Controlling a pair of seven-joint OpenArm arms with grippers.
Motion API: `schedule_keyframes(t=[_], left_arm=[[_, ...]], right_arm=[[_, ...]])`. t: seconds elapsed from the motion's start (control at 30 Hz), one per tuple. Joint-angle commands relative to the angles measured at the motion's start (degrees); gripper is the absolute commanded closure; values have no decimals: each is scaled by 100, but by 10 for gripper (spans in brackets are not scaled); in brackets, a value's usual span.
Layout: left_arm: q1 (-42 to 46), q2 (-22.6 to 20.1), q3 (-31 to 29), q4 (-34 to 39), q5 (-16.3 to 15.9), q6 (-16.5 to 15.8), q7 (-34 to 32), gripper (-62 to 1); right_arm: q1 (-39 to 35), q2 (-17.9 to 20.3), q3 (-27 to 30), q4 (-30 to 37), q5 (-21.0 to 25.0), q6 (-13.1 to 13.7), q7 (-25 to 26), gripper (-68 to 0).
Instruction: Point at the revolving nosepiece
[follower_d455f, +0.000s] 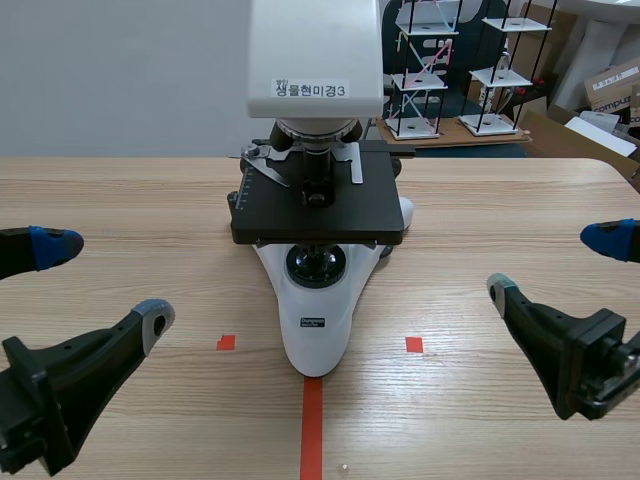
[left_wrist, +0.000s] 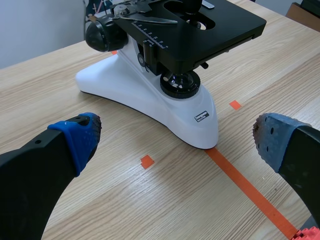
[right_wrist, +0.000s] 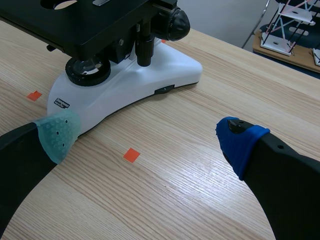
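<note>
A white microscope (follower_d455f: 313, 320) with a black stage (follower_d455f: 318, 208) stands at the table's middle. Its revolving nosepiece (follower_d455f: 317, 133) sits just under the white head, with an objective pointing down at the stage. My left gripper (follower_d455f: 105, 285) is open, low at the left, well short of the base. My right gripper (follower_d455f: 555, 267) is open, low at the right, equally far off. In the left wrist view the microscope base (left_wrist: 150, 97) lies ahead of the spread fingers (left_wrist: 77, 137). In the right wrist view the base (right_wrist: 125, 87) lies ahead and to one side of the pads (right_wrist: 57, 132).
Orange-red tape marks (follower_d455f: 312, 425) run along the table in front of the base. Behind the table stand wire model racks (follower_d455f: 425, 70) on a board and cardboard boxes (follower_d455f: 610, 85) at the far right.
</note>
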Motion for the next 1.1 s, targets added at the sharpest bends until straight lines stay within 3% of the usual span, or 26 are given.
schedule_keyframes(t=[0.0, 0.6, 0.87, 1.07], left_arm=[[28, 26, -4, 120, -37, -4, -76, -623], [28, 26, -4, 120, -37, -4, -76, -623], [28, 26, -4, 120, -37, -4, -76, -623], [28, 28, -4, 120, -37, -4, -74, -623]], right_arm=[[4, 31, 15, 81, 57, 2, 83, -590], [4, 31, 15, 81, 52, 2, 63, -580], [26, 24, 9, 81, -11, 4, 389, -321], [457, -111, -46, 59, -295, 28, 520, -149]])
